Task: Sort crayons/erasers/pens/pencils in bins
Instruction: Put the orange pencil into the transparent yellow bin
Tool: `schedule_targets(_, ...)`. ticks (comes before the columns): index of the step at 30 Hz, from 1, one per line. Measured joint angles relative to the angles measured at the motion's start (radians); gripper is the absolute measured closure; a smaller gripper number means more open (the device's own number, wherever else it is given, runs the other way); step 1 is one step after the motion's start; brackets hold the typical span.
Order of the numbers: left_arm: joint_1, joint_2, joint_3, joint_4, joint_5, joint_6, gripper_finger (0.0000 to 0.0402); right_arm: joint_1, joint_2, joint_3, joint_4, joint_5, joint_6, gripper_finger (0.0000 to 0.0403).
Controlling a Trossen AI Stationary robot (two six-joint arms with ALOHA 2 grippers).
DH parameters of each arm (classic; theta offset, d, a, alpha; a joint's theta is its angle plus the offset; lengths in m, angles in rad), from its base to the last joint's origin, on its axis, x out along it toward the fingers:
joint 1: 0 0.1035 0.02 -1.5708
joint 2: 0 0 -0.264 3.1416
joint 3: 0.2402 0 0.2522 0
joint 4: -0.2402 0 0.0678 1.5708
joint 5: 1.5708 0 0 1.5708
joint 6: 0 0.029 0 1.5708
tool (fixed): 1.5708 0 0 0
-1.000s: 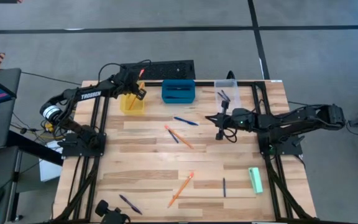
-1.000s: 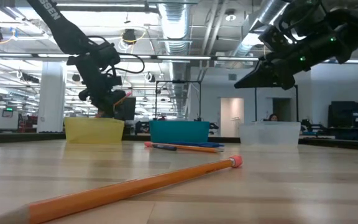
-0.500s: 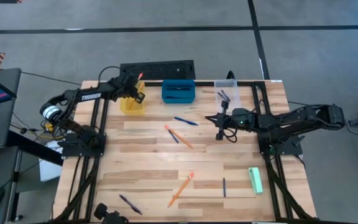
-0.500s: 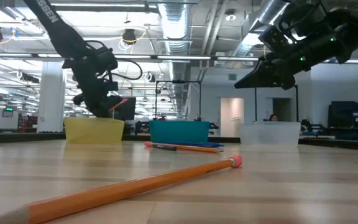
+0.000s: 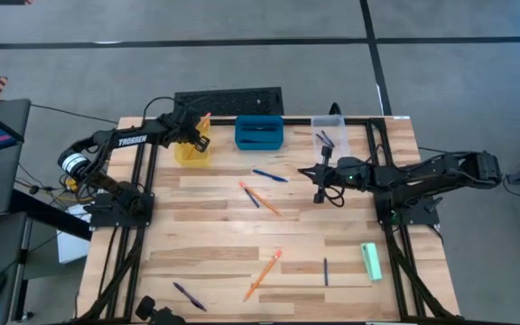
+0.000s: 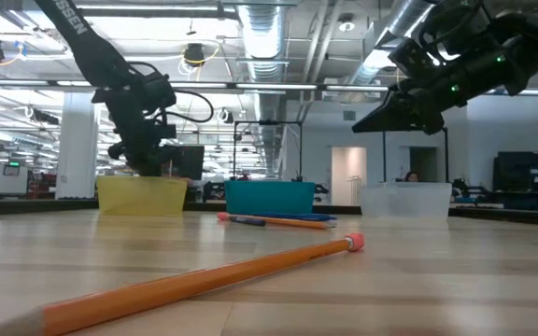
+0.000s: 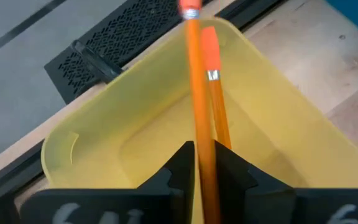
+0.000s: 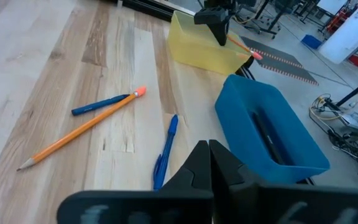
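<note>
Over on the left, the left tool (image 7: 204,180) is letting go of a pencil (image 7: 197,93) above the yellow bin (image 5: 192,150), where another pencil (image 7: 215,81) already lies. The blue bin (image 5: 259,133) and clear bin (image 5: 329,132) follow along the counter's (image 5: 215,235) far edge. The right tool (image 8: 210,163) hangs above the middle, fingers together, near a blue pen (image 5: 269,175)

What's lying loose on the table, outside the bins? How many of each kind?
Pencils: 2
Pens: 4
Eraser: 1
Total: 7
</note>
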Motion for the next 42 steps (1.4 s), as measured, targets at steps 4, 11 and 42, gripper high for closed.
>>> schedule_targets(4,0.0,0.0,0.0,-0.016,0.0,0.003,0.0335,0.0,0.0,0.0,0.0,0.0,0.0,0.04)
schedule_targets(11,-0.005,-0.002,0.04,-0.059,-0.003,0.022,0.0283,0.0,0.0,0.0,-0.001,0.0,-0.003,0.0401)
schedule_targets(42,0.027,-0.003,0.112,-0.128,0.078,0.038,0.0297,0.0,0.0,0.0,-0.024,-0.001,0.005,0.0401)
